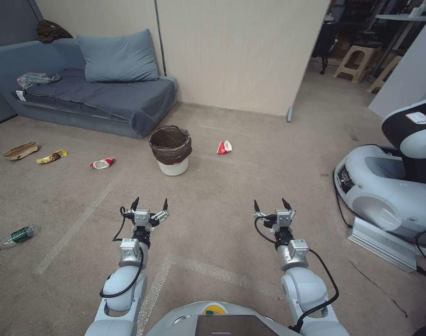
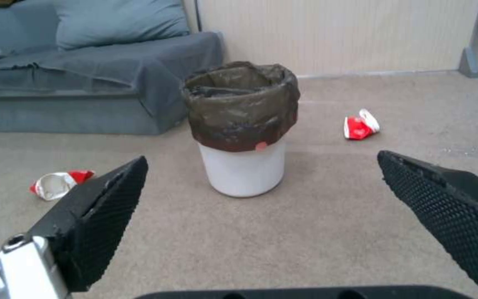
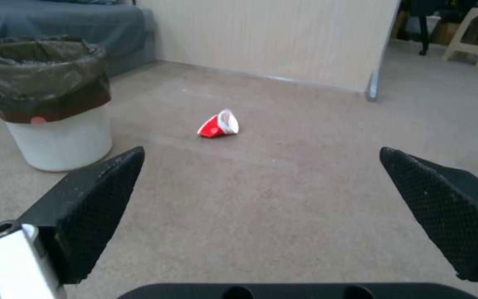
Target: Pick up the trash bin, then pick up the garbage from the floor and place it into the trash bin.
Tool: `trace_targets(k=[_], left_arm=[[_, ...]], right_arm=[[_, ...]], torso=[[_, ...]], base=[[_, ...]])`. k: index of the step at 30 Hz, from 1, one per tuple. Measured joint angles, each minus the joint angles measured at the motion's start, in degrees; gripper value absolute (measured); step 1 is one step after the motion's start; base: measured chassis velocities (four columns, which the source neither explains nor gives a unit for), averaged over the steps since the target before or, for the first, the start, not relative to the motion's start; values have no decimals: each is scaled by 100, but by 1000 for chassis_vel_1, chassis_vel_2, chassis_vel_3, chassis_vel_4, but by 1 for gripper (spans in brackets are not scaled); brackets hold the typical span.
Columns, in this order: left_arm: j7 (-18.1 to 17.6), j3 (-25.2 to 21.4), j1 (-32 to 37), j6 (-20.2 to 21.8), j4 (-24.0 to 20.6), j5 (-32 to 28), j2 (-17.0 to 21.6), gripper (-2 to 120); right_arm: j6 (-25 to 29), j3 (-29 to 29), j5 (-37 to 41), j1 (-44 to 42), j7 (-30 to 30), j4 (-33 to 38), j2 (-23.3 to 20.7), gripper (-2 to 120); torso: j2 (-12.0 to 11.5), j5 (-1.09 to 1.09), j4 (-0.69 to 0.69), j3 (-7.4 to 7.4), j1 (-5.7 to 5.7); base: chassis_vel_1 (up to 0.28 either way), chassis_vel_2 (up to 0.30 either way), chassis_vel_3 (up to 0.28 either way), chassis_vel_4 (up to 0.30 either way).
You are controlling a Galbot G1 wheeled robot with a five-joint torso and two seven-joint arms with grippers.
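Both claws are spread wide and carry nothing. The left gripper (image 1: 150, 204) and the right gripper (image 1: 273, 205) are held out ahead of the robot, above bare carpet (image 1: 213, 233), each well short of any task item. From the left wrist camera, you see the spread fingers (image 2: 106, 203) framing the trash bin (image 2: 243, 128), which places that arm roughly in line with it.

Task status, as you can judge it: no step is complete.

1. Trash bin (image 1: 171, 150): it stands upright on the floor near the corner of the grey sofa (image 1: 91, 93), ahead of the left arm, its dark liner bag folded over the rim. It is not yet picked up.
2. Garbage, all on the floor:
   - a crushed red-and-white cup (image 1: 224, 147) just to the right of the bin;
   - a second crushed cup (image 1: 102, 163) to the bin's left;
   - a yellow snack wrapper (image 1: 52, 157) and a tan paper bag (image 1: 20, 150) farther left;
   - a clear plastic bottle (image 1: 14, 237) with a green label, well apart, at the far left.

Note that the bin's contents cannot be confirmed from these views. Treat the bin lift and all five pickups as outstanding.
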Motion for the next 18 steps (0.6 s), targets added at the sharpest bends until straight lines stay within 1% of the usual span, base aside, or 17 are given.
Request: trace_targets(k=[18], left_arm=[[0,0,0,0,0,0,0,100]], right_arm=[[0,0,0,0,0,0,0,100]], torso=[[0,0,0,0,0]], base=[[0,0,0,0]])
